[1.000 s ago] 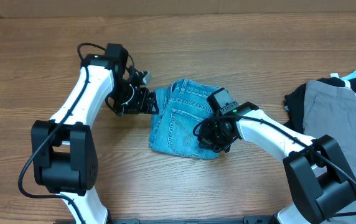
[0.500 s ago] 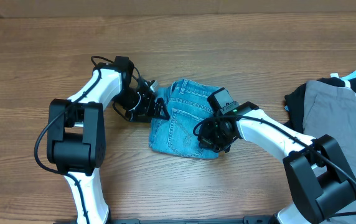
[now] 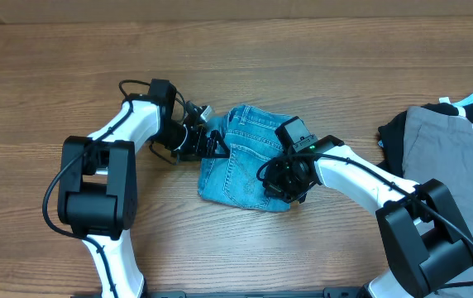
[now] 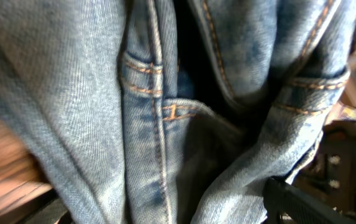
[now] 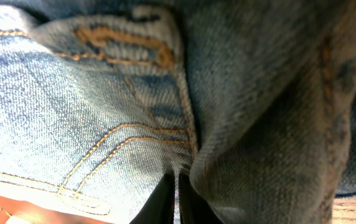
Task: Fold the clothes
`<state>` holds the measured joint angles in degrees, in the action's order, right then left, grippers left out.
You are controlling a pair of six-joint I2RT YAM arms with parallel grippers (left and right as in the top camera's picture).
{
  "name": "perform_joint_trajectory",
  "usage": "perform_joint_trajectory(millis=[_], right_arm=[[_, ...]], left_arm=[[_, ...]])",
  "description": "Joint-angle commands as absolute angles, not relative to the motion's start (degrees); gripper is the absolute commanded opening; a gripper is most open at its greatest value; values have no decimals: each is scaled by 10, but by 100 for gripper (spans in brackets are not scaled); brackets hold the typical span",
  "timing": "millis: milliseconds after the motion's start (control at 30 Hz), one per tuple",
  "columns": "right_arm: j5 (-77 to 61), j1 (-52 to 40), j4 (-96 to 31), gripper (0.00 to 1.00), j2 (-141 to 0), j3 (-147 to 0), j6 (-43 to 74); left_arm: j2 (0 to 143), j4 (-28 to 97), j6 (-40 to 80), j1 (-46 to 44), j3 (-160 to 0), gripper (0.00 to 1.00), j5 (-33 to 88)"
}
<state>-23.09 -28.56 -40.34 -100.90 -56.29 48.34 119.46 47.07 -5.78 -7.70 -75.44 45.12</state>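
Closest to the robot's side, the right claw [image 3: 284, 187] is down on the near-right corner of the jeans [image 3: 238, 157], nose buried in the cloth. Its wrist cam is wall-to-wall denim w/ 2 dark fingers [image 5: 160, 202] poking in at the bottom, nearly together. Can't tell if fabric's pinched btwn them or not.

The jeans sit mid-table [image 3: 71, 58] as 1 compact, lumpy bundle, doubled over a few times imo, back pocket [image 3: 238, 170] facing up.

Just past that, the left claw [image 3: 213, 146] is pushed against the bundle's left edge. Its cam shows only folds, seams and 1 black finger [image 4: 305, 202] at lower right, but the claw's wide open.

Handling: denim's heavy-ish and thick, floppy but w/ some body, not slippery, nothing to break. Stacked layers will prob want to spring open — I'd grab at the thick seams or waistband edge, taking every layer at once, not 1 loose flap.

Further off at the right edge there's a pile of other clothes [image 3: 447, 141] — grey and black, well apart.
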Motion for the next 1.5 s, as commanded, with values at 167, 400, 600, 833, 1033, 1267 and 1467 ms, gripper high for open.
perform_joint_trajectory(millis=[167,400,600,833,1033,1267,1467], right_arm=[[-222,-290,-402,8,-1032,-553,480],[-222,-290,-402,8,-1032,-553,480],[-222,-290,-402,8,-1032,-553,480],[-222,-290,-402,8,-1032,-553,478],[-225,-290,-397,8,-1032,-553,478],[-228,-290,-393,8,-1032,-553,478],[-228,-290,-395,8,-1032,-553,477]], left_arm=[[1244,432,-18,-86,-693,78,436],[1244,430,-9,-86,-693,82,483],[1244,422,-20,-85,-693,97,478],[1244,454,-17,-70,-693,93,428],[1244,442,-34,-45,-693,98,479],[1244,418,-17,-85,-692,96,467],[1244,419,57,-112,-692,59,399]])
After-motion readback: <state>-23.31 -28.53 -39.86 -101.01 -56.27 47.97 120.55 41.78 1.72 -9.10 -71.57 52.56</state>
